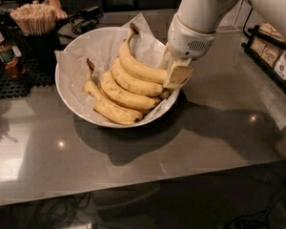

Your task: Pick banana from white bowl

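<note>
Banana (135,67) is on top of the pile in the white bowl (62,87), stem up toward the back rim, dark end at the right rim and hidden behind the gripper (174,82). Gripper is right at that end, touching it; can't tell if it's clamped or open. Three shorter bananas (124,97) lie under it on the paper liner (105,42), bowl sits on the grey counter (133,166), stick holder (34,18) and sauce bottle (7,56) to the left.

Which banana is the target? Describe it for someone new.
Look in the white bowl on the grey counter. The banana is the rearmost of the bunch, its lower end at the gripper over the bowl's right rim. It is the longest, most curved one, with a long dark-tipped stem.
</note>
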You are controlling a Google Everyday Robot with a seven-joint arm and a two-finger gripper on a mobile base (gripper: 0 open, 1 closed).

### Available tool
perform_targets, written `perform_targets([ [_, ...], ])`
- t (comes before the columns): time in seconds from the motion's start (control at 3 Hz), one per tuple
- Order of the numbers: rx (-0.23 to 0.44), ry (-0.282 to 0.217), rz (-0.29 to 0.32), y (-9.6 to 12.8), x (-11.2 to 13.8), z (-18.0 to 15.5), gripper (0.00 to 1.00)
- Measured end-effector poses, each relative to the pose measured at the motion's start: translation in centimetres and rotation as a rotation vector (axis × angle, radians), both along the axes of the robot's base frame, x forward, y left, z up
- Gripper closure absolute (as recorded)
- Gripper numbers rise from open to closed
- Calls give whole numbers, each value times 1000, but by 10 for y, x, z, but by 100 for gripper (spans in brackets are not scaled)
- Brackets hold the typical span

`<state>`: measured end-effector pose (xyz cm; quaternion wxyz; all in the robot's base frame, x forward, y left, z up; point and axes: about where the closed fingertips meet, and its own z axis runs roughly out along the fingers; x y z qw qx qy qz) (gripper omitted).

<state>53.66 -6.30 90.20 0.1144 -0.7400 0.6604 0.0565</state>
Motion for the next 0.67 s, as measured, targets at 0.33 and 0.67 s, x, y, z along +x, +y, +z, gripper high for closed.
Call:
perform_targets([
  [0.33, 39, -24, 3, 4, -7, 3, 100],
  [0.67, 109, -80, 39, 15, -15, 24, 100],
])
